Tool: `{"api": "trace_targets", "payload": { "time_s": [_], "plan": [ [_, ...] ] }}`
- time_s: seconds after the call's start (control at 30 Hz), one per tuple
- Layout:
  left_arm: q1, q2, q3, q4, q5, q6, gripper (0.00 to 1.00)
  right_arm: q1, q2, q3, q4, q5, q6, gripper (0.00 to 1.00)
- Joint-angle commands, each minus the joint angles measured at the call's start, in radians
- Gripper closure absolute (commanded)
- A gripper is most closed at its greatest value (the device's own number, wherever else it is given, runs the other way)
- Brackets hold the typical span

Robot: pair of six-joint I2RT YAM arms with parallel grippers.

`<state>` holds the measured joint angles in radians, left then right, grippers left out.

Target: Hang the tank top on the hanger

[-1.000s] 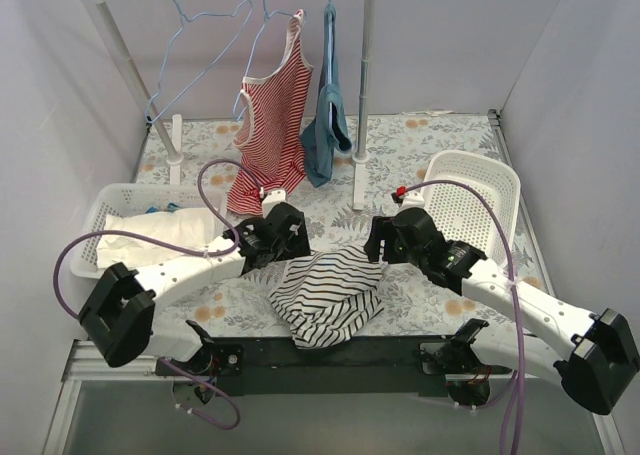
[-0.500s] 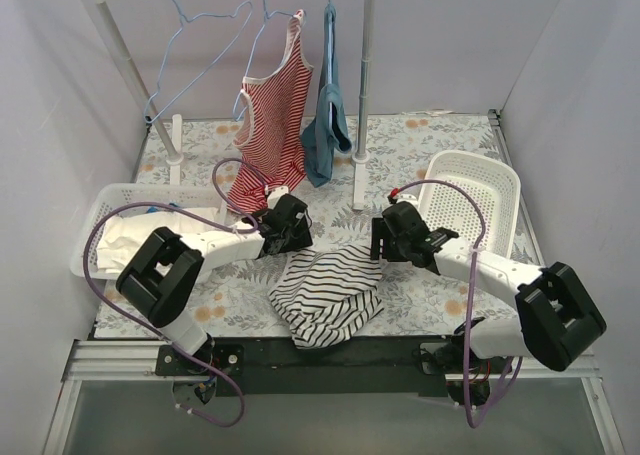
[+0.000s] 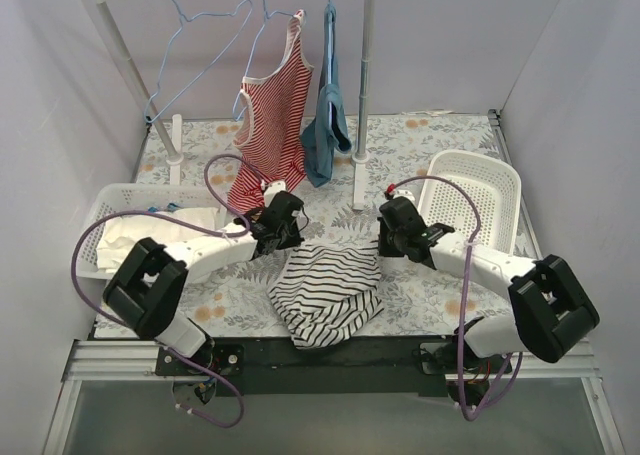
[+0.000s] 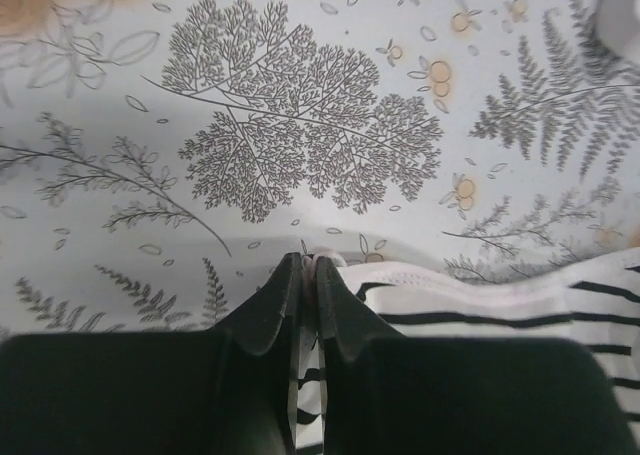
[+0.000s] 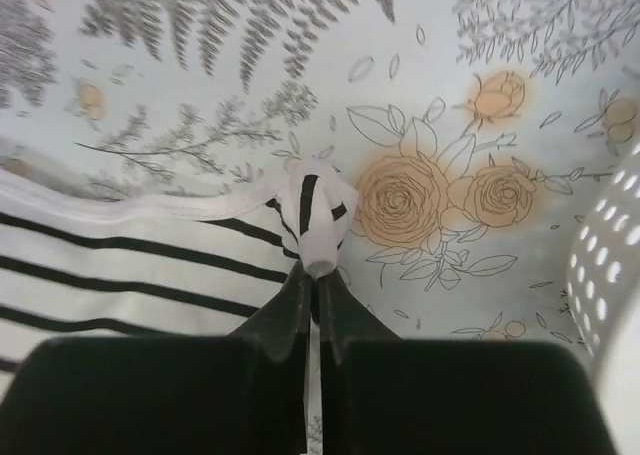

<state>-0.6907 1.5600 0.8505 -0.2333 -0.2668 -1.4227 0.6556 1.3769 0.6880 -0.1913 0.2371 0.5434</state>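
The tank top [image 3: 328, 293], white with thin black stripes, lies crumpled on the floral table near the front. My left gripper [image 3: 284, 237] is shut on its upper left corner; the left wrist view shows white-trimmed cloth [image 4: 470, 300] pinched between the black fingers [image 4: 268, 310]. My right gripper [image 3: 392, 237] is shut on the upper right corner, where a bunched fold of the tank top [image 5: 315, 215] sticks out past the fingertips. The hanger [image 3: 200, 50], thin light-blue wire, hangs bare on the rack at the back left, far from both grippers.
A white rack [image 3: 366, 85] stands at the back, carrying a red-and-white striped top [image 3: 272, 115] and a blue garment [image 3: 328, 115]. A white basket with cloth [image 3: 110, 200] sits at the left, and another white basket [image 3: 495, 190] at the right, close to my right arm.
Both arms reached forward to the tank top's upper corners, and both grippers closed from open onto the cloth. The top edge of the fabric is about as wide as before.
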Motion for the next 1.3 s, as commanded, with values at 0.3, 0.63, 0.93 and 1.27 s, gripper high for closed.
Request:
{"api": "trace_targets", "payload": {
  "time_s": [0.3,0.63,0.93,1.27],
  "plan": [
    [0.002,-0.465,0.319,-0.227,-0.106,0.151,1.0,-0.002,-0.337,0.427,-0.134,0.057,-0.144,0.99],
    [0.002,-0.497,0.632,-0.25,-0.098,0.266,1.0,-0.004,-0.282,0.781,-0.131,0.028,-0.276,0.99],
    [0.002,-0.604,0.44,-0.288,0.022,0.174,1.0,-0.002,-0.386,0.529,-0.054,-0.161,-0.188,0.99],
    [0.0,-0.892,-0.307,-0.16,0.314,-0.146,0.79,0.055,-0.754,-0.358,0.144,-0.366,0.11,0.6]
  ]
}}
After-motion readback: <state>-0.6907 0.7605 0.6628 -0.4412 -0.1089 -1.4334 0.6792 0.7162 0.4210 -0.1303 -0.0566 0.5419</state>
